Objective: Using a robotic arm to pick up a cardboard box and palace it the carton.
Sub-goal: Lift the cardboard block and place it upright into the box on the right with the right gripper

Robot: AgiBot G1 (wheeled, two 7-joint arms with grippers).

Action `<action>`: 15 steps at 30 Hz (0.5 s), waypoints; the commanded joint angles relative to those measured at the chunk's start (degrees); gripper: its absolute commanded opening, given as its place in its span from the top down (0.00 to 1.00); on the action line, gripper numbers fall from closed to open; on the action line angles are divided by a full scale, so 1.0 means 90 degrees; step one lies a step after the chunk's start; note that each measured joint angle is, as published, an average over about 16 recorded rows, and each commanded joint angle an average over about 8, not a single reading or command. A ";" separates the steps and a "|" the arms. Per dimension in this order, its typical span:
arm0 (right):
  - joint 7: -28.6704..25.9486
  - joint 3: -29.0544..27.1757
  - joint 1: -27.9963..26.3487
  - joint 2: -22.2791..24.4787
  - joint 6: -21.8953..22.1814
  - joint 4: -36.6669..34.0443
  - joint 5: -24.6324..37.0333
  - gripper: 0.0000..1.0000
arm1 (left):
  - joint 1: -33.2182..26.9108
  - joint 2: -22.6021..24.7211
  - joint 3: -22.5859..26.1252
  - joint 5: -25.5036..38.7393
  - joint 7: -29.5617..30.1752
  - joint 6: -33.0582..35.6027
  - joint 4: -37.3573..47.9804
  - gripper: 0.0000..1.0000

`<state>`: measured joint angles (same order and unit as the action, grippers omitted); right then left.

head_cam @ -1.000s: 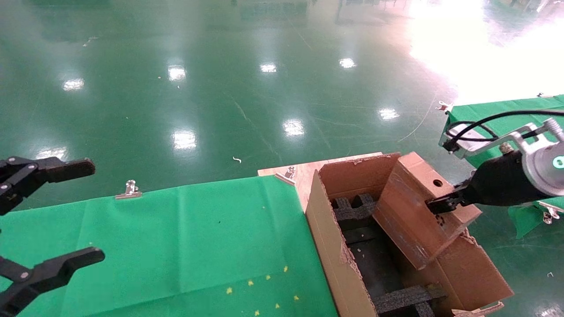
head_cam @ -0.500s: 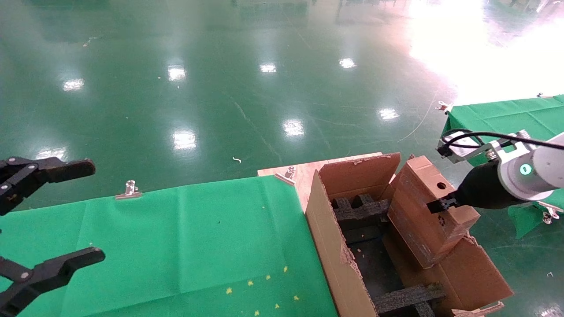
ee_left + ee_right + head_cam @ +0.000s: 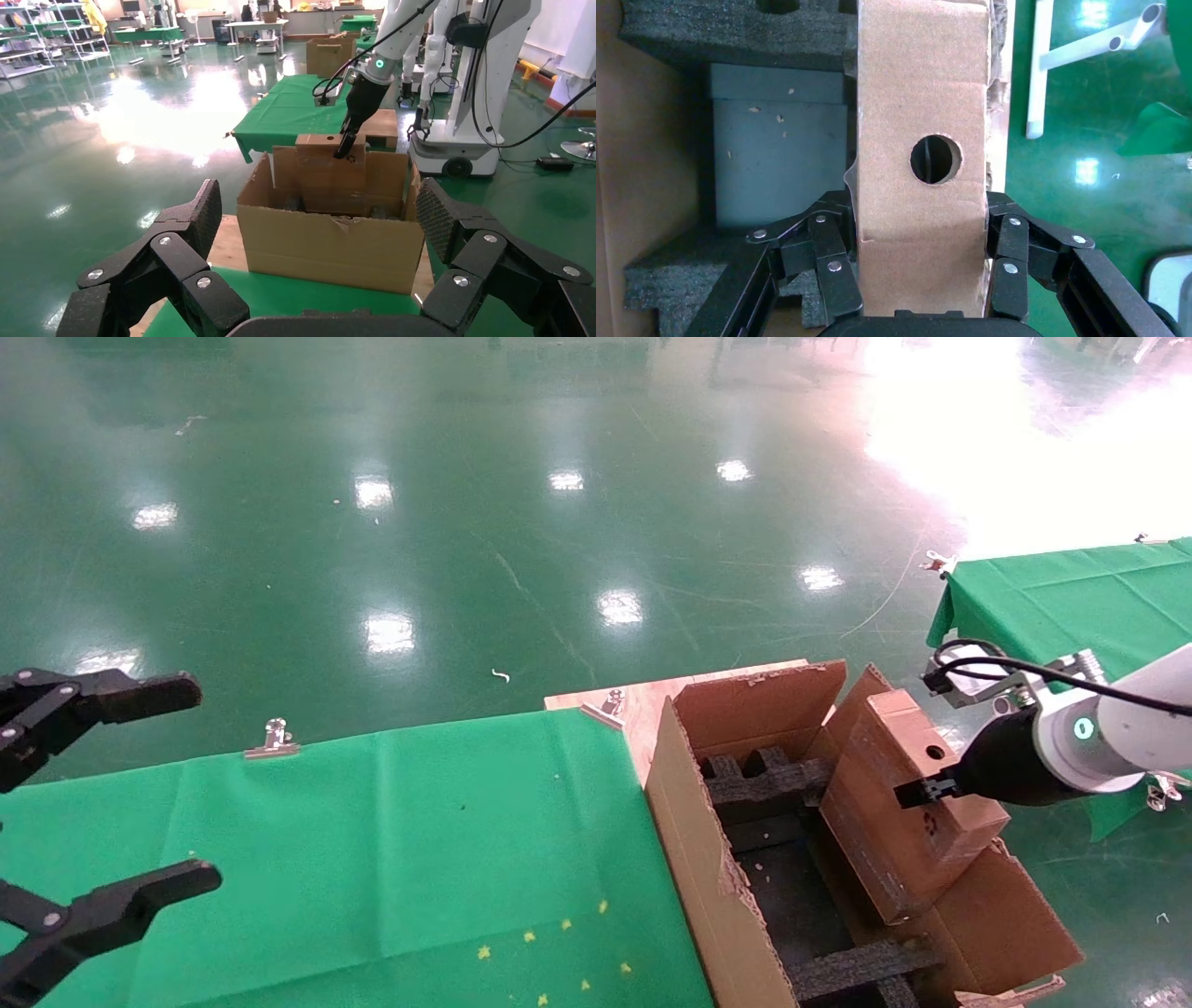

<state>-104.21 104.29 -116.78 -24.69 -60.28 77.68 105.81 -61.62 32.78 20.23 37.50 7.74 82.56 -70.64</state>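
The cardboard box (image 3: 908,803) is small, plain brown and closed, with a round hole (image 3: 936,159) in its narrow upper face and strips of clear tape along its long side. Some small dark marks sit on one face close to the tool, but they are too small to read. No brand or label shows on it.

The right tool (image 3: 917,793), at the end of the white robotic arm (image 3: 1131,724) with a glowing teal ring, is clamped on the cardboard box. In the right wrist view its black fingers (image 3: 831,263) press on both sides of the narrow face, just under the hole. The box is tilted and its lower part is inside the carton (image 3: 708,887), at the 3 o'clock side of the carton's opening, against the far right wall.

The carton is large, brown and corrugated, with ragged torn edges and black foam dividers (image 3: 759,782) inside. It stands at the 4 o'clock part of the head view, on the bare wooden end of the bench (image 3: 372,859) with the green cloth.

The left tool (image 3: 102,803) hangs at 9 o'clock over the bench edge, its fingers wide apart and holding nothing
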 commanded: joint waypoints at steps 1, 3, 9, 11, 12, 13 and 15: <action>-0.0065 0.0013 0.0061 -0.0006 0.0068 -0.0001 0.0002 1.00 | 0.0000 0.0000 0.0000 0.0000 0.0000 0.0000 0.0000 0.00; -0.0115 0.0044 0.0136 0.0004 0.0141 -0.0005 0.0051 1.00 | 0.0000 0.0000 0.0000 0.0000 0.0000 0.0000 0.0000 0.00; -0.0324 0.0132 0.0356 -0.0008 0.0368 -0.0018 0.0250 1.00 | 0.0000 0.0000 0.0000 0.0000 0.0000 0.0000 0.0000 0.00; -0.0398 0.0155 0.0425 -0.0034 0.0445 -0.0021 0.0315 1.00 | 0.0000 0.0000 0.0000 0.0000 0.0000 0.0000 0.0000 0.00; -0.0435 0.0167 0.0462 -0.0051 0.0483 -0.0023 0.0343 1.00 | 0.0000 0.0000 0.0000 0.0000 0.0000 0.0000 0.0000 0.00; -0.0469 0.0177 0.0496 -0.0068 0.0519 -0.0025 0.0370 1.00 | 0.0000 0.0000 0.0000 0.0000 0.0000 0.0000 0.0000 0.00; -0.0538 0.0199 0.0567 -0.0105 0.0590 -0.0031 0.0419 1.00 | 0.0000 0.0000 0.0000 0.0000 0.0000 0.0000 0.0000 0.00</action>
<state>-109.00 106.06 -111.70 -25.63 -55.05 77.38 109.48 -61.62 32.78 20.23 37.50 7.74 82.56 -70.64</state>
